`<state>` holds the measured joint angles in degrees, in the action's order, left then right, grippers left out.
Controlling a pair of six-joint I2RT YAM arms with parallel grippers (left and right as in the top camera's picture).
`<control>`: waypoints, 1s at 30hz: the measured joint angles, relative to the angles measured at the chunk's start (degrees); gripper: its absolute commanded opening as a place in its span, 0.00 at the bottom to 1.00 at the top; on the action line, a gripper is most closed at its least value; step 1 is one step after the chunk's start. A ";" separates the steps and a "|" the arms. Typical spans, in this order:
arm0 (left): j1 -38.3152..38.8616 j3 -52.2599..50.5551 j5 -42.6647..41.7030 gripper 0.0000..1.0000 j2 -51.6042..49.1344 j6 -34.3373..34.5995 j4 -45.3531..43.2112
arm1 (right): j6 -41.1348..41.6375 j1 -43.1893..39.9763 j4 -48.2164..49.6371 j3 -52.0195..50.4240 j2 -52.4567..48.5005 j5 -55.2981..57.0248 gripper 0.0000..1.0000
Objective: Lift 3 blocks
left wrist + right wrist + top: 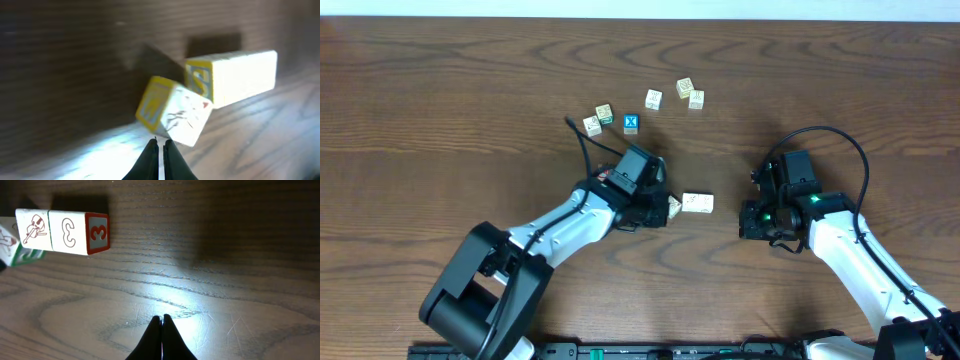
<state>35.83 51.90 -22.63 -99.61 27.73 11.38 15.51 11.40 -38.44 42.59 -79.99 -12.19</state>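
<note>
we see the left fingers (pixel 155 151) pressed together with nothing between them, their tips right at the lower edge of the tilted block (pixel 174 112). that cream cube is tipped up on one edge, and we cannot tell whether the fingers touch it. up against it lies the pair of blocks (pixel 232 77), two more cream cubes end to end, flat on the counter (pixel 440 90). all three sit near the middle of the counter, between the two arms. the right fingers (pixel 160 326) are closed as well, on nothing, low over bare wood and apart from the pair, whose end face shows a 3. toward the middle of the far edge lies a loose group: a blue x cube (pixel 631 124) with five pale cubes (pixel 653 98) scattered to either side of it.
</note>
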 measured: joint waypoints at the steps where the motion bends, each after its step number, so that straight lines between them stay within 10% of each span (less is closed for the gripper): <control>1: 0.37 0.00 -0.02 0.07 0.00 0.15 -0.11 | 0.00 0.00 0.00 0.00 0.00 0.00 0.01; 30: -3.13 0.00 2.43 0.07 0.02 1.03 -1.07 | 0.02 0.00 -0.20 -0.02 0.00 0.00 0.01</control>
<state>32.71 51.90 -20.21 -99.59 28.75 10.31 15.53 11.40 -38.63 42.57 -79.99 -12.19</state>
